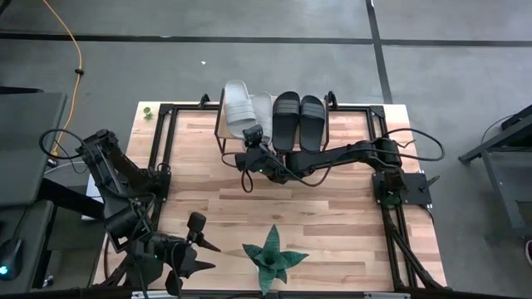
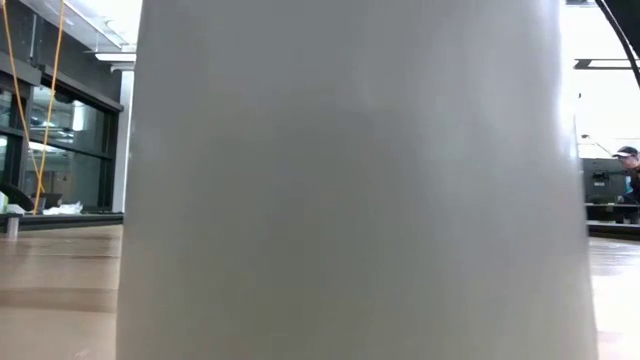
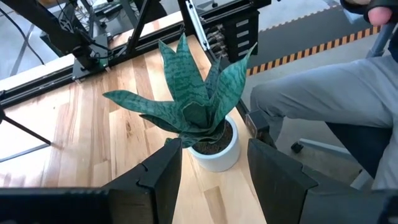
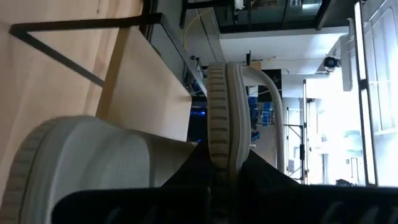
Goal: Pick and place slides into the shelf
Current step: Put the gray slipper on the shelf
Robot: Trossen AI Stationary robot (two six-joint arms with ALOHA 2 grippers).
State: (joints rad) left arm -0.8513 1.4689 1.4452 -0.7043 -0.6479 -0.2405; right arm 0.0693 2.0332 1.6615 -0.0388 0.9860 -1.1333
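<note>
Two black slides (image 1: 299, 118) and a pale slide (image 1: 237, 104) lie side by side on the shelf (image 1: 221, 124) at the table's far edge. To their left a second pale slide (image 1: 263, 106) is held level, sole down, and my right gripper (image 1: 254, 138) is shut on its near end. The right wrist view shows this slide's ribbed sole edge (image 4: 217, 106) and, beside it, the flat pale slide (image 4: 81, 162). My left gripper (image 1: 198, 242) stands open at the near left, its fingers on either side of the plant's pot (image 3: 214, 149) but short of it. My right gripper pinches the pale slide's sole (image 4: 219, 155) between its two fingers at the end nearest me. The fingers come almost level from the table's near side and lie along the slide. The slide is level, strap (image 4: 268, 81) facing up; whether it rests on the shelf I cannot tell.
A green spiky plant (image 1: 270, 259) in a white pot stands at the near edge; the pot (image 2: 350, 180) fills the low view. A seated person's grey legs (image 3: 323, 93) are just off the near edge. Bare tabletop (image 1: 332, 216) lies between plant and shelf.
</note>
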